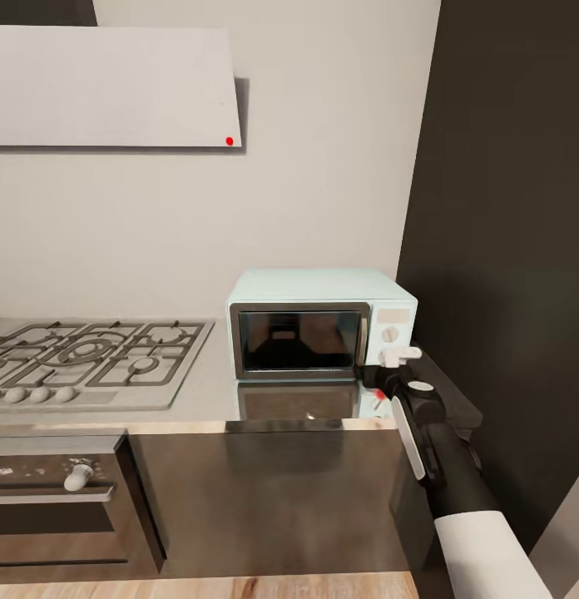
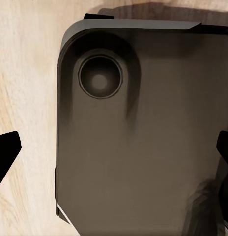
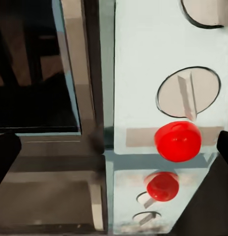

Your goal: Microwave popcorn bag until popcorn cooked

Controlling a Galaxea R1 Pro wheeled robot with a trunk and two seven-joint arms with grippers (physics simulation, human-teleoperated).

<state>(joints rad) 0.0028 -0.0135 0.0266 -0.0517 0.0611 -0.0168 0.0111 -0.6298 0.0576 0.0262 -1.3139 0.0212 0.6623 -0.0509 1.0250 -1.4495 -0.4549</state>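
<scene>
The pale mint-blue microwave (image 1: 323,320) stands on the glossy grey countertop (image 1: 198,391) with its dark glass door shut. My right gripper (image 1: 399,358) hangs just in front of the lower corner of its side panel. In the right wrist view the gripper (image 3: 114,152) is open, its dark fingertips (image 3: 5,157) far apart, facing a red button (image 3: 178,141) below a round knob (image 3: 188,93). My left gripper (image 2: 114,152) is open with nothing in it, pointing down. The popcorn bag and the popcorn are out of view.
A steel gas hob (image 1: 90,358) lies left of the microwave, with a built-in black oven (image 1: 56,499) below it and a range hood (image 1: 115,87) above. A dark tall wall (image 1: 506,249) rises right of the microwave. The left wrist view faces my dark base (image 2: 143,137) over wooden floor (image 2: 25,73).
</scene>
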